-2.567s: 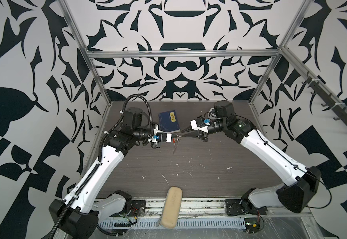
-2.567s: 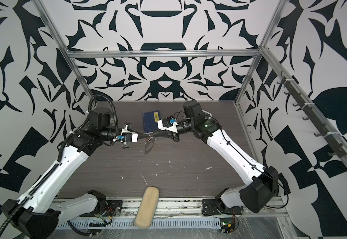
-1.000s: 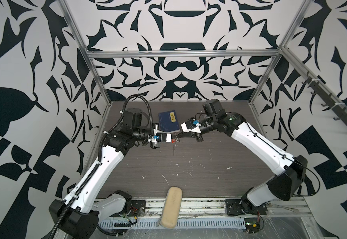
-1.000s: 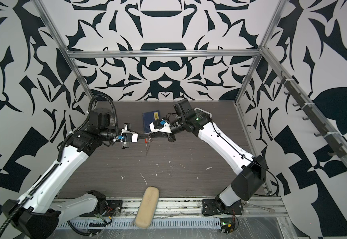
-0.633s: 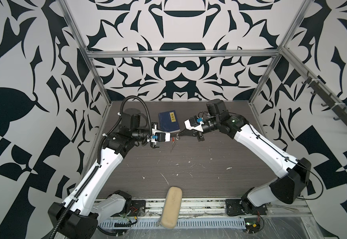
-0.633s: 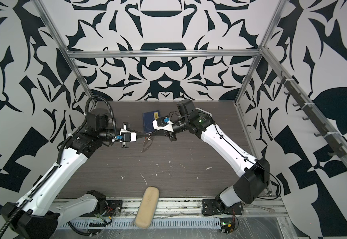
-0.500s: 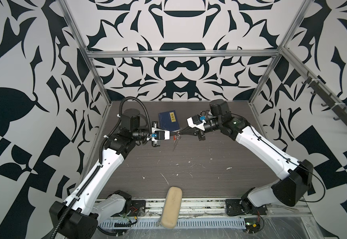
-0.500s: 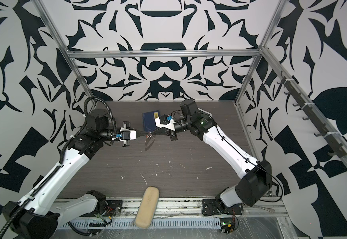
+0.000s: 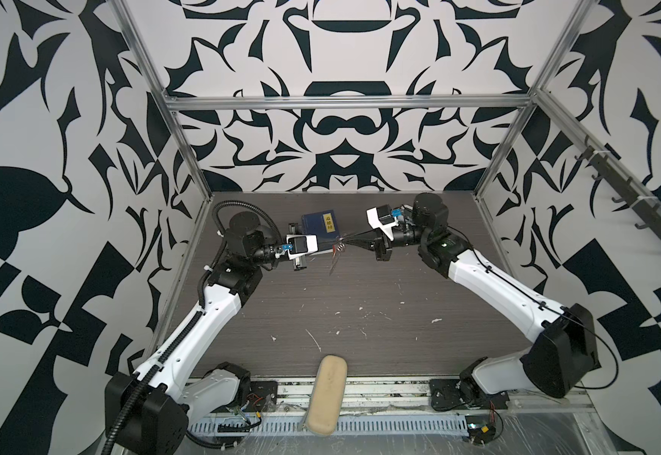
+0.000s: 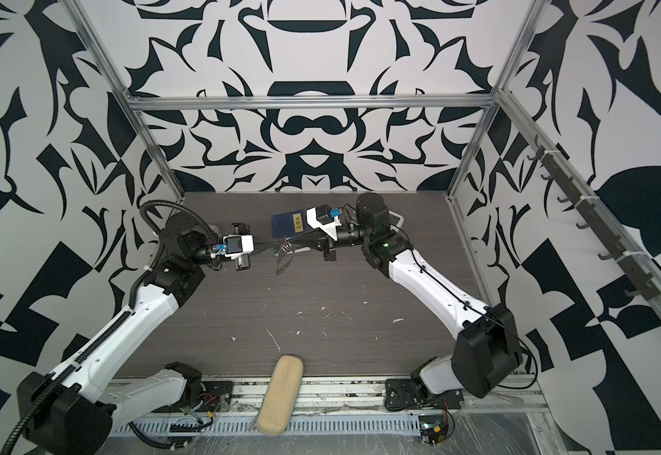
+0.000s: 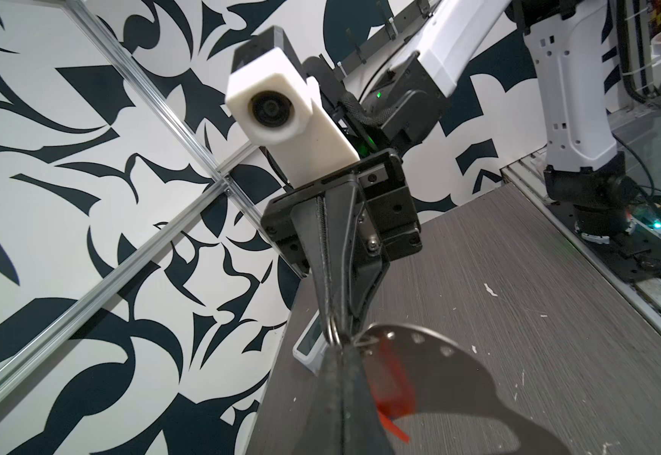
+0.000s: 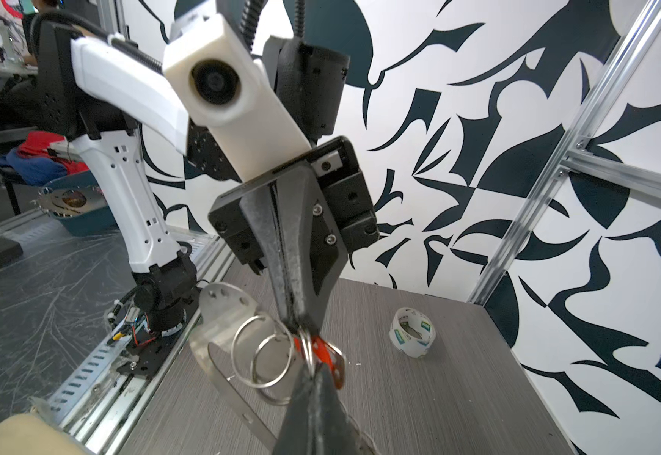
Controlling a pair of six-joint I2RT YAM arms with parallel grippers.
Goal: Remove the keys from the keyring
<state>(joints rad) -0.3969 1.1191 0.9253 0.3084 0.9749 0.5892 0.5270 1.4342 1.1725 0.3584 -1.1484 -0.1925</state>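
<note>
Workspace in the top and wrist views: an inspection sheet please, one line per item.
Surface: dark wood-grain table, white flecks scattered.
Job's things: keys with red tag held above the table between the arms; keyring strap hangs from them, not separated.
Clutter: book, tape roll, beige pad at front edge.
Grippers: left gripper and right gripper both shut on the keys, tips meeting.
Cables: black hose on left arm; thin cable along right arm; wires at base.
Surroundings: patterned walls, metal frame, hook rail.

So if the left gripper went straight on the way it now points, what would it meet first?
Most likely the right gripper, almost at once: both point tip to tip, shut on the keys between them.
</note>
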